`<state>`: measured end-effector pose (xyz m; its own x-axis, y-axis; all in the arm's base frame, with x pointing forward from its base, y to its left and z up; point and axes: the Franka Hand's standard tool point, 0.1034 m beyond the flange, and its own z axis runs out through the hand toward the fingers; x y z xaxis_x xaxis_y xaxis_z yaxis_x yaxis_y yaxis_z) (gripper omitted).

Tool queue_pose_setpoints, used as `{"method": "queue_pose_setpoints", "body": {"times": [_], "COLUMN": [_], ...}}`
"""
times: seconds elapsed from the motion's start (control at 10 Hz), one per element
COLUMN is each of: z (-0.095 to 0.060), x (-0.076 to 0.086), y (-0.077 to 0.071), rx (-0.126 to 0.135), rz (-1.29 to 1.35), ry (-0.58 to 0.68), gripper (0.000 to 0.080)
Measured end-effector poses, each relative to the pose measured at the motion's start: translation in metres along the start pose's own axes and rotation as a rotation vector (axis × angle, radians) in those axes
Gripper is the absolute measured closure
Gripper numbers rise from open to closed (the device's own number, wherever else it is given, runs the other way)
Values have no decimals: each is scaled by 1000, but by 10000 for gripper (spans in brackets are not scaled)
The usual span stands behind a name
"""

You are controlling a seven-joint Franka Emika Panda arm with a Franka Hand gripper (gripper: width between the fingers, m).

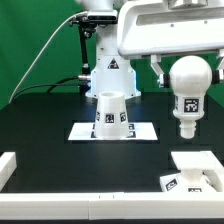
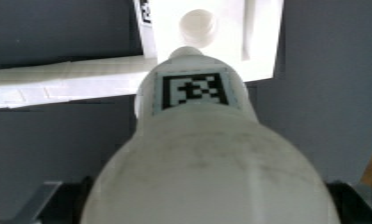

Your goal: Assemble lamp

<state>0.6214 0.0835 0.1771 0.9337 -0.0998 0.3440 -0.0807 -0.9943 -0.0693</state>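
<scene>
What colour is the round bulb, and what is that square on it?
The bulb is white, with a black-and-white patterned tag; the wrist view shows it best.

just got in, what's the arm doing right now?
The Panda arm holds the bulb in its jaws, neck down, hanging above the square base without touching it. In the wrist view the bulb's neck points toward the base's socket. The cone shade stands apart on the marker board, not yet fitted.
</scene>
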Motion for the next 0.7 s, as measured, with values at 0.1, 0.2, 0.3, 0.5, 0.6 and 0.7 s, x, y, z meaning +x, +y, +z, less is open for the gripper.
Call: {"method": "queue_pose_setpoints", "body": {"times": [0.1,0.2,0.3,0.5,0.6,0.7], "z": [4,6,10,20,23,27], "x": [-3,-4,-6,-9,-10,-11], "y": [-1,-3,-3,-2,-3,-3], "rx": [-5,-5,-7,-13,-14,-15], "rz": [-16,-17,-16,-16,-17,-19], "ry": [-6,-10,-15,-28,-31,-35], "gripper": [223,223,223,223,223,223]}}
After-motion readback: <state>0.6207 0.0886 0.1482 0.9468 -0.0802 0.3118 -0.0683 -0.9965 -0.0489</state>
